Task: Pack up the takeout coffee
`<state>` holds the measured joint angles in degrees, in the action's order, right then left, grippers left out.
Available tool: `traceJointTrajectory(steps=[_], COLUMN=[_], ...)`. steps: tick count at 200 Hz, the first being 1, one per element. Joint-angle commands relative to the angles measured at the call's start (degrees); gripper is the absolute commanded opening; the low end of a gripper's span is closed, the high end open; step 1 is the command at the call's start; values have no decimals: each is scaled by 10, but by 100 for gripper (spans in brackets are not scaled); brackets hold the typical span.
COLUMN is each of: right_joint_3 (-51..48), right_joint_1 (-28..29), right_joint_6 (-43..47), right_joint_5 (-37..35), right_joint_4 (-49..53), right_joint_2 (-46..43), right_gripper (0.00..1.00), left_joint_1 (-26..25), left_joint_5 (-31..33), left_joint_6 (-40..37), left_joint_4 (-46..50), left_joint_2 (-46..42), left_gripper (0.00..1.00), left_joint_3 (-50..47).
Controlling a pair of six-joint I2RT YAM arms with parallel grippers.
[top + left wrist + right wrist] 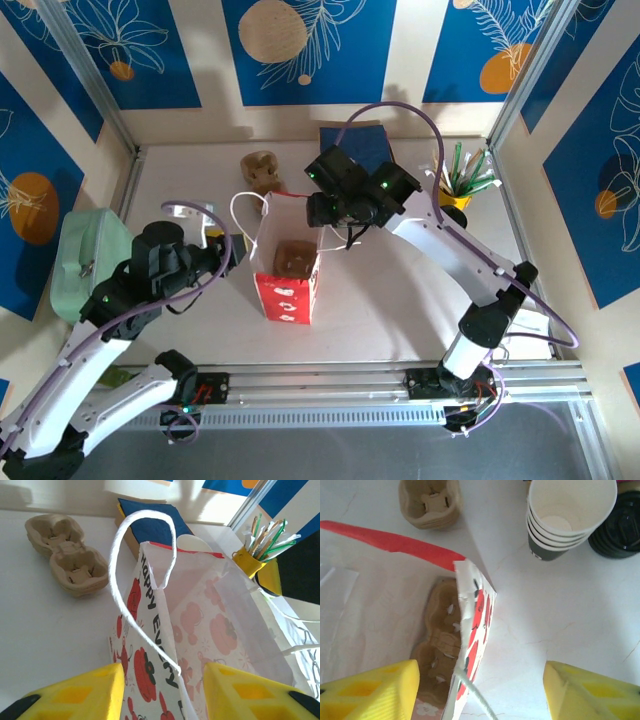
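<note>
White tabletop point(400, 300), blue patterned walls point(320, 50). Left pincer point(162, 692), fingers spread, straddles one wall of an upright paper bag point(220, 630), with its string handle point(113, 570) looping just ahead. Right pincer point(480, 692), also spread, straddles another wall, with a cardboard cup carrier point(437, 635) inside the bag, just left of it. Where the takeout coffee sits, I cannot tell. Likely risk: a finger snags the handle or drags a wall, toppling the light bag.

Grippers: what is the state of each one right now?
Left gripper: open, paper bag edge between its fingers, not clamped.
Right gripper: open, the bag edge between its fingers too.
</note>
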<state>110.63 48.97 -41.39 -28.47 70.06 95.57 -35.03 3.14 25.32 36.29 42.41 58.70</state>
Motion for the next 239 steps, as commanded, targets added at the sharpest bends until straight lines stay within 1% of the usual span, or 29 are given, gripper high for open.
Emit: traceJointTrajectory(steps=[1, 22, 79, 109, 136, 168, 200, 239], right_joint_3=[-4, -1, 3, 2, -4, -42, -78, -146], right_joint_1=[-20, -31, -29, -25, -13, 9, 37, 68], right_joint_6=[-33, -31, -30, -25, -16, -5, 15, 41], right_joint_5=[61, 92, 118, 116, 94, 72, 44, 21], right_joint_4=[-7, -4, -8, -15, -32, -83, -125, -189], right_joint_2=[13, 35, 69, 67, 44, -4, -47, -103], right_gripper=[62, 56, 45, 32, 24, 15, 12, 7], left_joint_1=[-3, -2, -2, -2, -2, -2, -2, -2], left_joint_5=[13, 11, 13, 15, 29, 63, 89, 135], left_joint_6=[-12, -10, -10, -12, -17, -19, -26, -34], left_joint_4=[11, 7, 0, 1, 3, -9, -23, -28], left_joint_2=[-5, -9, -11, -12, -21, -52, -91, -130], left_gripper=[46, 46, 47, 48, 48, 48, 49, 49], left_joint_3=[6, 0, -2, 2, 11, 13, 15, 13])
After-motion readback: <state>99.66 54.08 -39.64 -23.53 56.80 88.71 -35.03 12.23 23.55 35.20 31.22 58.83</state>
